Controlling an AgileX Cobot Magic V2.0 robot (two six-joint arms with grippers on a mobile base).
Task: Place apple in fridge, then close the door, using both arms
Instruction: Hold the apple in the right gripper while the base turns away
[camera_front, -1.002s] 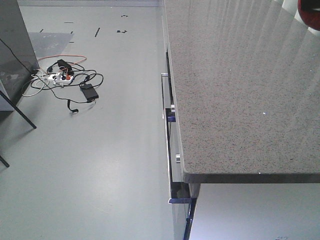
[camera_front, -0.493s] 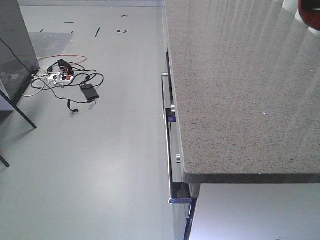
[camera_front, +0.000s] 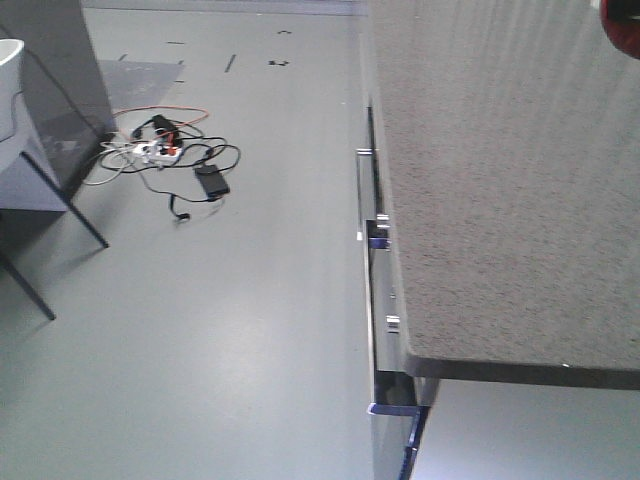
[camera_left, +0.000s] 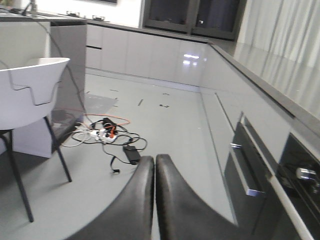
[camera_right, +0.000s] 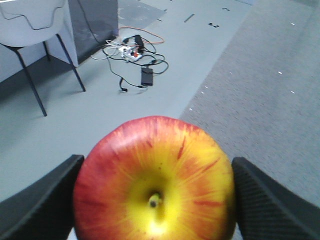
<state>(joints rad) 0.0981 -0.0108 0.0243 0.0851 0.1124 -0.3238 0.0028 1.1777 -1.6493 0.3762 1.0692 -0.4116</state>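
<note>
Step in hand: carrying. Right gripper (camera_right: 155, 172) pinches the apple (camera_right: 155, 185) from both sides, over the counter (camera_front: 520, 180). Left gripper (camera_left: 155, 165) is empty, fingers pressed together. Fridge not in view; the next move calls for finding it and keeping the grip firm.

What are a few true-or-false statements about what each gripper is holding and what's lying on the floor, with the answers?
1. The right gripper is shut on the apple. True.
2. The left gripper grips a cable. False: its fingers are pressed together with nothing between them.
3. A tangle of cables lies on the floor. True.
4. The chair has a black seat. False: the seat is white, on dark legs.
</note>
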